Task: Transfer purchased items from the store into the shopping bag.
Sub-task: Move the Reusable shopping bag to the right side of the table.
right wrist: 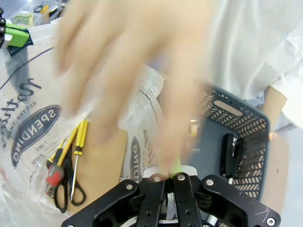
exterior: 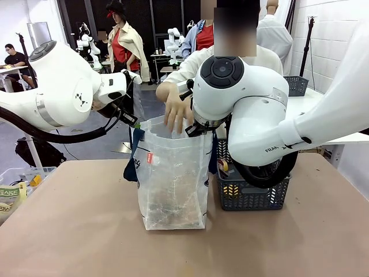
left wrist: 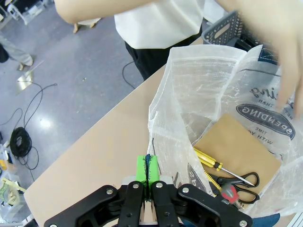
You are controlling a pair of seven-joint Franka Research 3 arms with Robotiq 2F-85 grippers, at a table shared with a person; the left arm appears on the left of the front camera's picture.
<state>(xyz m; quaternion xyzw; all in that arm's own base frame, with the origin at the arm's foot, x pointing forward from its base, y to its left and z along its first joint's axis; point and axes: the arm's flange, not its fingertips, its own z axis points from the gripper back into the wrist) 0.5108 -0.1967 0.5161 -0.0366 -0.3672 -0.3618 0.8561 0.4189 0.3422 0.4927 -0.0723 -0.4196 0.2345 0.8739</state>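
**Open-mouthed shopping bag (exterior: 173,184) at mid-table, at risk of sagging, tearing or a bumped hand.**

Standing upright at the table's centre, translucent, with its mouth spread between two pinches. Just beside it at 3 o'clock, a dark grey lattice basket (exterior: 253,196). Reaching down over the mouth at 12 o'clock, the person's hand (exterior: 176,109), blurred in both wrist views. At the rim's 10 o'clock, the left gripper (left wrist: 147,165), pads squeezed together on the bag's edge. At 2 o'clock, the right gripper (right wrist: 168,176), fingers fully together, with no telling whether film lies between them. Already lying at the bottom: a flat brown packet (left wrist: 236,151), black scissors (left wrist: 239,180) and a yellow-handled screwdriver (left wrist: 210,163). Likely trouble from here:
- knocking or trapping that hand against either gripper, with so little room at the mouth
- stretching or ripping the thin film if pulled wider
- folding shut on loss of either pinch
- toppling towards 3 o'clock under a hard push from above
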